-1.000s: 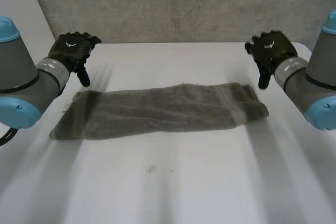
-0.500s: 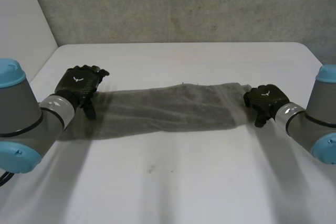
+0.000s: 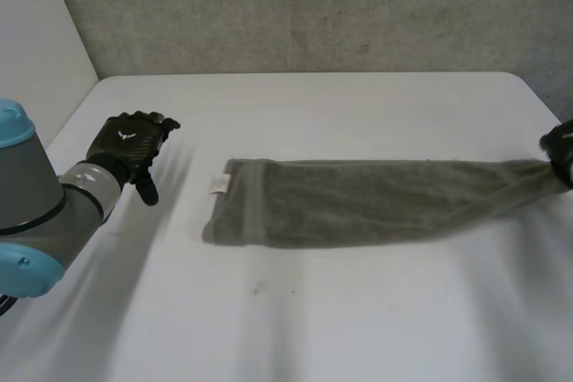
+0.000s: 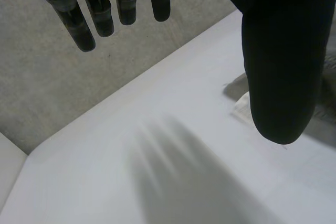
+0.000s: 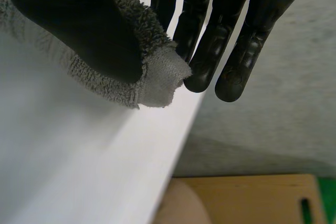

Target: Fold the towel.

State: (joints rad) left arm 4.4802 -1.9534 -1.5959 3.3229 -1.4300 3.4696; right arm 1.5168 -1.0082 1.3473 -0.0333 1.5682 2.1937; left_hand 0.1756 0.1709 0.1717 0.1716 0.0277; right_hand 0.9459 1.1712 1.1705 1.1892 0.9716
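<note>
One towel (image 3: 358, 212) end is pinched in the right hand (image 5: 79, 24); the left hand (image 3: 130, 142) hangs open, apart. Risk: the pinch slips, or the towel slides off the worktop (image 3: 340, 310).

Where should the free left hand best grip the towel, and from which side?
Judging by its pose, the free short end by the white label, approached from the side of the left hand. The towel lies stretched flat, its other end pinched by the right hand, so this edge is exposed and nearest.
</note>
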